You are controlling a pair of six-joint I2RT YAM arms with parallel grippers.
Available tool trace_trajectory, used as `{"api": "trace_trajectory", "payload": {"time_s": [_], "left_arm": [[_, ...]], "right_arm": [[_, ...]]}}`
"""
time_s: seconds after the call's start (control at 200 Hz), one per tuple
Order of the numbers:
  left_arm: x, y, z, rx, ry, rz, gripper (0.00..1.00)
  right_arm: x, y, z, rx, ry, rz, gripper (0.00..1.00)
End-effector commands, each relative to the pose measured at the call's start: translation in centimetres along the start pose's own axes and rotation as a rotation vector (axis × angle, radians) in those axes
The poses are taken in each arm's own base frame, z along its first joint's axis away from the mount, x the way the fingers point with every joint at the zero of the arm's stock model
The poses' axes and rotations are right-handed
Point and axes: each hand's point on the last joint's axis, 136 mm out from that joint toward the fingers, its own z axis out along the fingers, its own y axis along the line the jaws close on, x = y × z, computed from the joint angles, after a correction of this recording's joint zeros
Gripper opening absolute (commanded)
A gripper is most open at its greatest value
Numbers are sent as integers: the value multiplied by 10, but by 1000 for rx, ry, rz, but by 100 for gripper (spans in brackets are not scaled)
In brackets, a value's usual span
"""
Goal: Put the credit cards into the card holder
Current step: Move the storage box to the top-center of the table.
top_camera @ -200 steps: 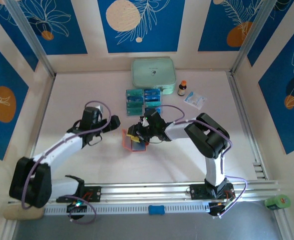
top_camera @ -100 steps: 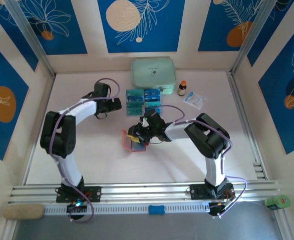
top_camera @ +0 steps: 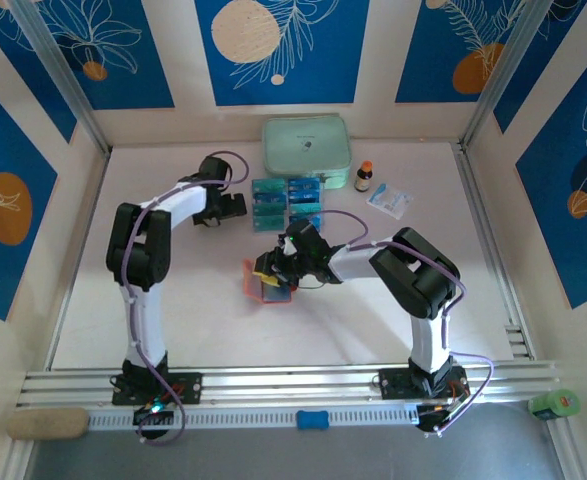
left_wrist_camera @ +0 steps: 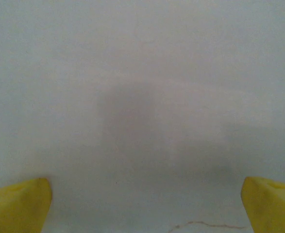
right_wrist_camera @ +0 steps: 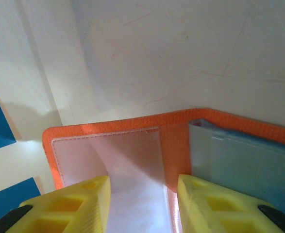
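The card holder (top_camera: pixel 256 287), an orange wallet, lies open on the table's middle. In the right wrist view its pale clear pocket (right_wrist_camera: pixel 127 155) is on the left and a grey-blue pocket (right_wrist_camera: pixel 239 160) on the right. My right gripper (top_camera: pixel 273 266) (right_wrist_camera: pixel 142 182) hangs low over it, jaws partway apart, straddling the clear pocket and gripping nothing. Teal credit cards (top_camera: pixel 286 203) stand in a clear rack farther back. My left gripper (top_camera: pixel 235 207) (left_wrist_camera: pixel 144 194) is just left of that rack, wide open over bare table, nothing between its yellow fingertips (left_wrist_camera: pixel 21 204).
A mint-green zip case (top_camera: pixel 307 152) lies against the back wall behind the rack. A small brown bottle (top_camera: pixel 363 176) and a white-and-blue sachet (top_camera: pixel 389 200) sit to its right. Metal frame rails run along both sides and the near edge.
My left arm has swung from beside the wallet toward the back, ending next to the card rack, still open. The right gripper has stayed over the wallet.
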Motion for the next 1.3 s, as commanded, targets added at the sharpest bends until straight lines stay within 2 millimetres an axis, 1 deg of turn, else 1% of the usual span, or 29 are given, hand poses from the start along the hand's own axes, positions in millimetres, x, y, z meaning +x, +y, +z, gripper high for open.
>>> {"api": "trace_trajectory", "payload": {"time_s": [0.0, 0.12, 0.33, 0.56, 0.665, 0.75, 0.86, 0.895, 0.975, 1.04, 1.095, 1.195, 1.295], "left_arm": [[-2, -19, -3, 22, 5, 60, 100], [-4, -38, -5, 44, -4, 93, 100], [1, -72, -5, 88, -9, 127, 100], [7, -118, -10, 149, -20, 169, 100], [3, -128, -18, 171, -28, 174, 100], [-5, -125, -32, 175, -53, 173, 100], [-18, -115, -59, 193, -89, 160, 100], [-19, -110, -66, 197, -96, 156, 100], [-20, -100, -89, 220, -128, 139, 100], [-14, -93, -105, 247, -141, 119, 100], [-5, -87, -118, 269, -148, 110, 100], [21, -74, -135, 301, -145, 94, 100], [54, -57, -145, 325, -122, 68, 100]], "right_arm": [[6, 1, -3, 16, 8, -12, 41], [6, 1, -2, 19, 7, -13, 41], [6, 0, -1, 25, 4, -12, 41], [6, -1, 1, 28, 7, -13, 41], [6, 0, 2, 28, 10, -17, 41], [5, 2, 2, 26, 10, -25, 41], [6, 4, 2, 23, 13, -33, 41], [7, 5, 2, 21, 15, -37, 40], [6, 7, -1, 22, 8, -46, 41], [6, 7, -2, 26, 4, -52, 41], [7, 7, -4, 28, 2, -56, 41], [6, 7, -6, 31, -4, -60, 41], [7, 8, -7, 31, -6, -63, 40]]}}
